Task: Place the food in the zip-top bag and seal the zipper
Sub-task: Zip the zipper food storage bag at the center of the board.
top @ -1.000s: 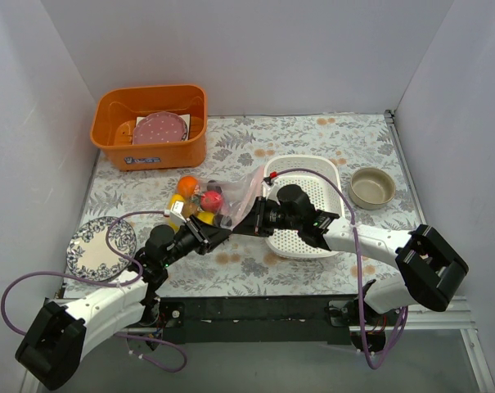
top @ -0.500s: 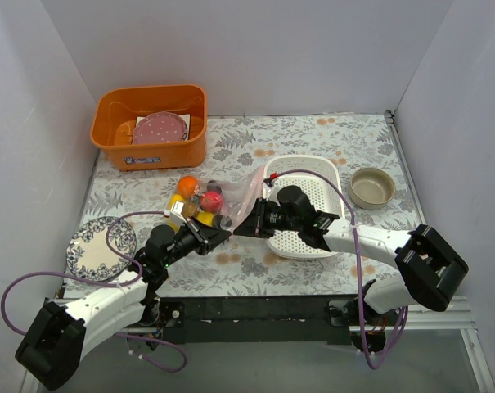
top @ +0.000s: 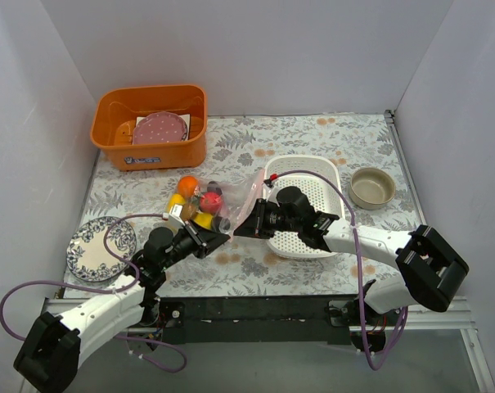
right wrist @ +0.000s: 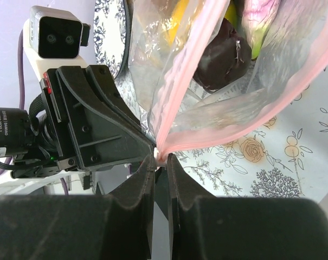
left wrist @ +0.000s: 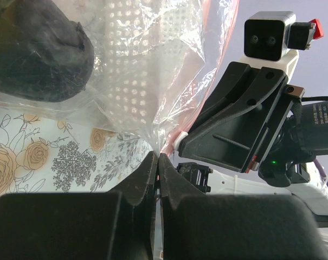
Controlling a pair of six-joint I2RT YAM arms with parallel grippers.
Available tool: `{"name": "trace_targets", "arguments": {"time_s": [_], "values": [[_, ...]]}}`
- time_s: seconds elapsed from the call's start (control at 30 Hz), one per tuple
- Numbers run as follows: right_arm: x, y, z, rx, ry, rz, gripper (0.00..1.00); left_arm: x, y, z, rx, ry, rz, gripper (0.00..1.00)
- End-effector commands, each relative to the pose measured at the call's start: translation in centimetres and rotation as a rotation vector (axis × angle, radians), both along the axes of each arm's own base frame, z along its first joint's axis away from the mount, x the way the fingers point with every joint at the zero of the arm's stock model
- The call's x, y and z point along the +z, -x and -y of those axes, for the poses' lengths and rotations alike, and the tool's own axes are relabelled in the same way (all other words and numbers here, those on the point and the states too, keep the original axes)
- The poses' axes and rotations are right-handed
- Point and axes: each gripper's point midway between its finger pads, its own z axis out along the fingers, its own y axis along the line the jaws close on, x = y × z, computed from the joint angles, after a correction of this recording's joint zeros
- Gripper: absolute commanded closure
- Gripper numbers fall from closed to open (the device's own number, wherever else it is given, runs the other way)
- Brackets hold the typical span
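Note:
The zip-top bag (top: 222,201) lies left of the basket with the food (top: 206,201) in it: an orange piece, a red apple and yellow pieces show through. In the left wrist view my left gripper (left wrist: 157,155) is shut on the clear bag's (left wrist: 147,70) near corner, just below a dark eggplant (left wrist: 39,54). My right gripper (right wrist: 162,158) is shut on the white slider at the end of the pink zipper (right wrist: 207,138), whose two strips spread apart above it. Dark and yellow food (right wrist: 223,59) sits behind them. From above, the two grippers (top: 224,236) (top: 239,230) meet tip to tip.
An orange bin (top: 116,151) holding a pink speckled plate (top: 159,128) stands at the back left. A white perforated basket (top: 312,205) lies under the right arm, a beige bowl (top: 371,187) to its right. A patterned plate (top: 96,246) lies at the left.
My left gripper has shut on the bag's corner and edged slightly toward the front. The right gripper has kept its hold and place.

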Motion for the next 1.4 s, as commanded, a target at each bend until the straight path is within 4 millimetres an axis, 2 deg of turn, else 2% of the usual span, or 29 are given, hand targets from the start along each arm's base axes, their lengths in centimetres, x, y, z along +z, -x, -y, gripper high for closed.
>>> {"name": "trace_targets", "arguments": {"time_s": [0.0, 0.2, 0.23, 0.4, 0.83, 1.03, 1.37], "values": [[2.2, -1.5, 0.2, -0.054, -0.032, 0.077, 0.83, 0.1, 0.5, 0.1, 0.074, 0.216, -0.343, 1.00], [1.9, -1.8, 0.5, -0.064, -0.019, 0.074, 0.83, 0.3, 0.1, 0.3, 0.058, 0.121, -0.295, 1.00], [1.9, -1.8, 0.6, -0.065, -0.016, 0.072, 0.84, 1.2, -0.2, 0.5, 0.055, 0.116, -0.271, 1.00], [1.8, -2.1, 0.7, -0.072, -0.012, 0.073, 0.84, 1.4, -0.6, 0.3, 0.059, 0.033, -0.241, 1.00], [2.2, -2.8, 1.5, -0.096, -0.043, 0.059, 0.83, 0.2, 0.3, 0.1, 0.044, 0.012, -0.270, 1.00], [2.7, -3.0, 1.4, -0.099, -0.067, 0.044, 0.83, 0.3, 0.3, 0.1, 0.041, 0.011, -0.272, 1.00], [2.4, -3.4, 2.4, -0.136, -0.079, 0.028, 0.83, 0.7, 0.3, 0.3, 0.030, 0.009, -0.267, 1.00]]}}
